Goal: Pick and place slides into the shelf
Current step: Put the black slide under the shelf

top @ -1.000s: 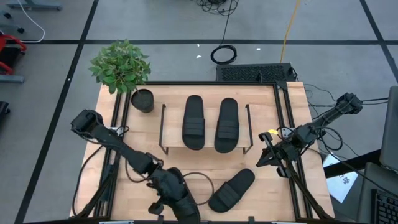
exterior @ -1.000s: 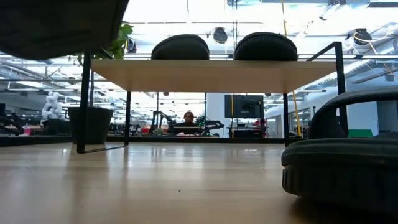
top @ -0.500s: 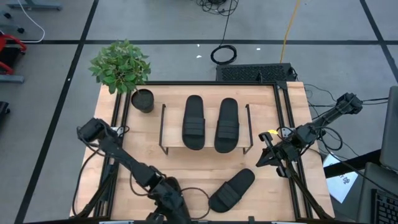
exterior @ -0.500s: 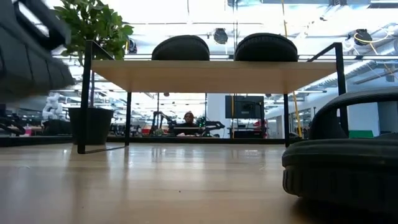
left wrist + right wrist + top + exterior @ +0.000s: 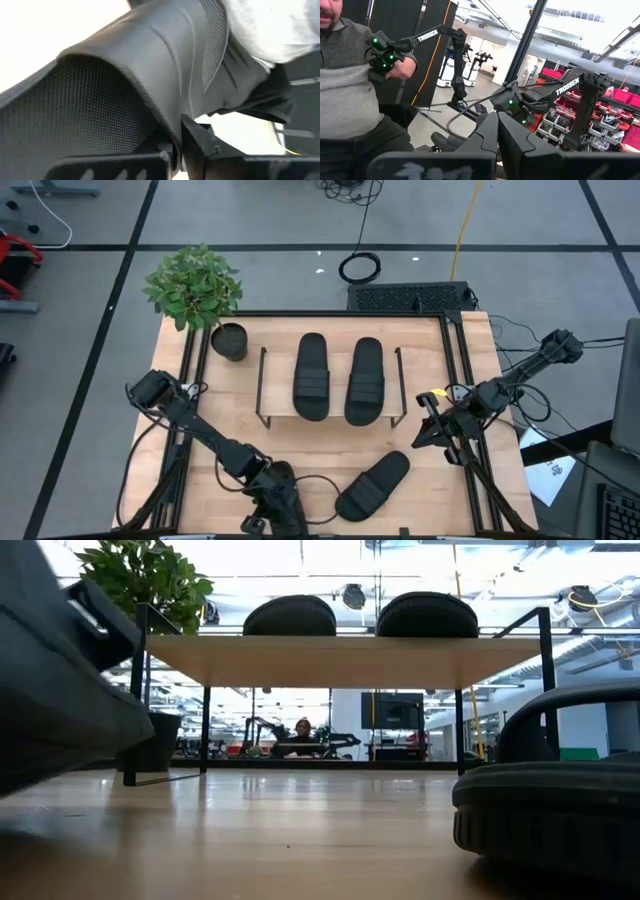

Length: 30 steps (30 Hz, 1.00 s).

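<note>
Two black slides (image 5: 311,376) (image 5: 365,380) lie side by side on the shelf's top board (image 5: 338,408); in the low view their ends (image 5: 290,615) (image 5: 427,614) show above the board (image 5: 340,660). A third slide (image 5: 373,485) (image 5: 550,810) lies sole-down on the table, near and right of the shelf. My left gripper (image 5: 268,515) (image 5: 177,142) is at the table's near edge, shut on the fourth slide (image 5: 125,90) (image 5: 60,690), which the arm mostly hides from above. My right gripper (image 5: 428,430) (image 5: 497,131) waits shut at the table's right side. My left gripper pinches a thin raised edge of the slide (image 5: 172,127) between its two fingers; whether that edge belongs to the strap or the sole, I cannot tell. In the low view the slide is tilted and seems to hang just above the tabletop.
A potted plant (image 5: 229,340) stands at the shelf's far left corner. A black cable loop (image 5: 312,478) hangs above the table between my left gripper and the third slide. Black frame rails run along both table sides. A person (image 5: 350,100) sits beyond the table.
My left gripper has moved down, carrying the slide. In the low view the slide has dropped from the upper left corner and now fills the left side, much closer to the tabletop.
</note>
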{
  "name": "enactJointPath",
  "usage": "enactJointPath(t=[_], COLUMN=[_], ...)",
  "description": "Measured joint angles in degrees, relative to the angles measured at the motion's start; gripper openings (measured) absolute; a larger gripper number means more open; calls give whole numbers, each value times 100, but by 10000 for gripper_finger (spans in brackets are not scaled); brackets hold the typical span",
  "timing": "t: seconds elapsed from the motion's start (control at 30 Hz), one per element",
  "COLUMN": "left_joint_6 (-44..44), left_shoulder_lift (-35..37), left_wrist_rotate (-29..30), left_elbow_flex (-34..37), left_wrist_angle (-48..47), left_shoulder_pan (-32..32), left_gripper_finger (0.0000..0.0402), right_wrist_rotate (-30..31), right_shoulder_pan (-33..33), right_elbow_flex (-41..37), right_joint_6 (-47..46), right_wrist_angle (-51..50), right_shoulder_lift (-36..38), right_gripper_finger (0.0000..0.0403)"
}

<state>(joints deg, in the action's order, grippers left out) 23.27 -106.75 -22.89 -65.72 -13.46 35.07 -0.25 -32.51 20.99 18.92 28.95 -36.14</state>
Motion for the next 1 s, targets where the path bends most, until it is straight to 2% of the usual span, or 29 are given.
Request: enactJointPath(t=[0.13,0.3,0.5,0.67,0.83,1.0], left_joint_6=[75,88,296,371,365,300], left_shoulder_lift=[330,645,639,620,620,622], left_wrist_rotate=[490,1222,1394,1614,1651,1650], left_elbow_flex=[27,18,18,13,13,10], left_wrist_angle=[-146,-400,-590,-693,-800,-1070], left_shoulder_pan=[14,158,179,184,188,199], left_gripper_finger=[51,114,190,236,266,278], right_wrist_rotate=[3,6,8,11,13,15], right_shoulder_pan=[0,0,0,0,0,0], right_elbow_flex=[0,0,0,0,0,0], right_joint_6=[22,-2,-14,-17,-17,-17], right_wrist_angle=[0,0,0,0,0,0], right_shoulder_lift=[0,0,0,0,0,0], right_gripper_finger=[0,0,0,0,0,0])
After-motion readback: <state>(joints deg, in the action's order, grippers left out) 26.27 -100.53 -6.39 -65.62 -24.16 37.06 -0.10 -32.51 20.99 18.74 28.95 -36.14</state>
